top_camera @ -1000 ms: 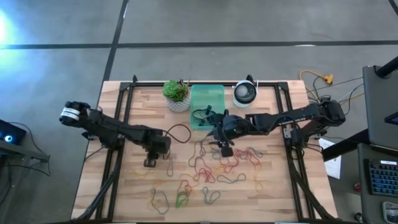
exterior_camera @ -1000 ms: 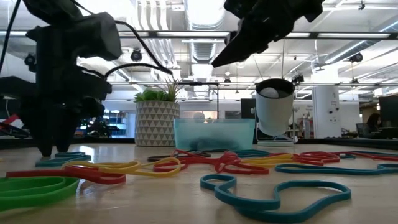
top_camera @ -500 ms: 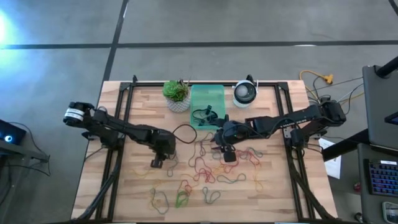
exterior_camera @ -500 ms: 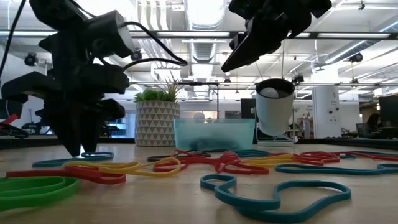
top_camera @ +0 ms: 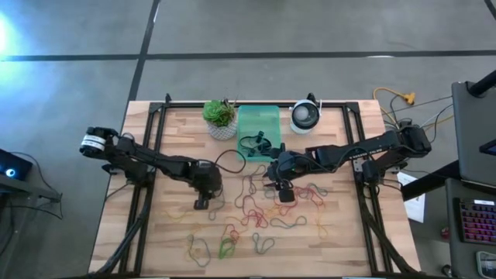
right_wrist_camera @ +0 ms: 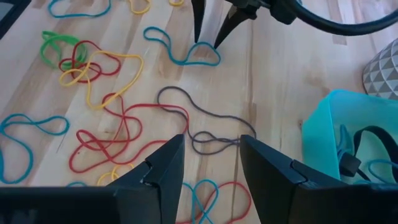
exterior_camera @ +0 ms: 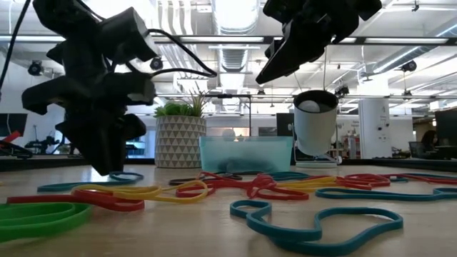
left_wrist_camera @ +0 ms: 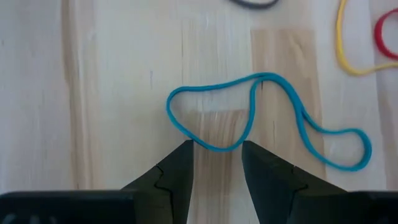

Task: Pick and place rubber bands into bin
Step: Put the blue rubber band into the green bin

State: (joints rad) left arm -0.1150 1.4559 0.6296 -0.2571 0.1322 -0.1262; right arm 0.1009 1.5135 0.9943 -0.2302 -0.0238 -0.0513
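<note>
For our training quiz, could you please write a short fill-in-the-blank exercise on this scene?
1. The left gripper is poised over a ____ band.
2. The bin stands between the plant pot and the round ____ device.
3. Both grippers' jaws are ____.

Missing words: blue; white; open

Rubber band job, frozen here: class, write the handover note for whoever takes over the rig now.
Left gripper: open, low over a blue rubber band, not gripped.
Right gripper: open, empty, above a grey band near the bin.
Things: the bin sits at the table's back, between the plant pot and the round device; some bands show inside it.
Left: many loose bands lie across mid-table.
</note>
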